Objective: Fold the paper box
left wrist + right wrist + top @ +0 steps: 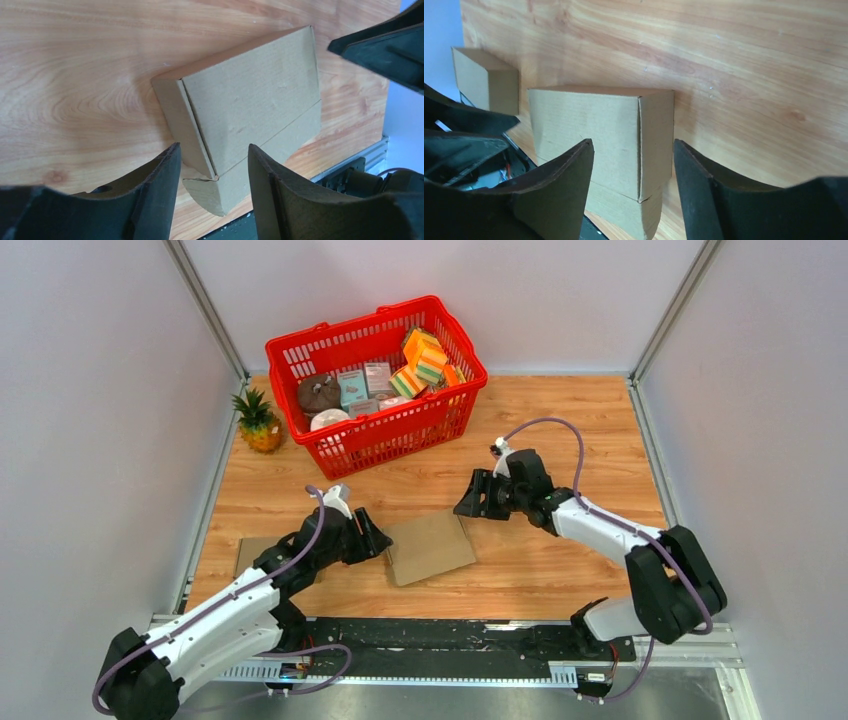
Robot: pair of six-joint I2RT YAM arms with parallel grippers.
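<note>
Left hand [380, 538], right hand [466, 504] — both agape, empty — flank paper box [432, 546].

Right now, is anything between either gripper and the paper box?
Nothing visible. The open left gripper sits at the left edge of the paper box, the open right gripper near its far right corner; nothing intervenes.

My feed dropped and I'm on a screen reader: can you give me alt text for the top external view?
A folded cardboard box lies on the wooden table between two open tools, the left tool at its left edge, the right tool just off its far right corner. Behind stand a red basket of goods and a small pineapple.
</note>
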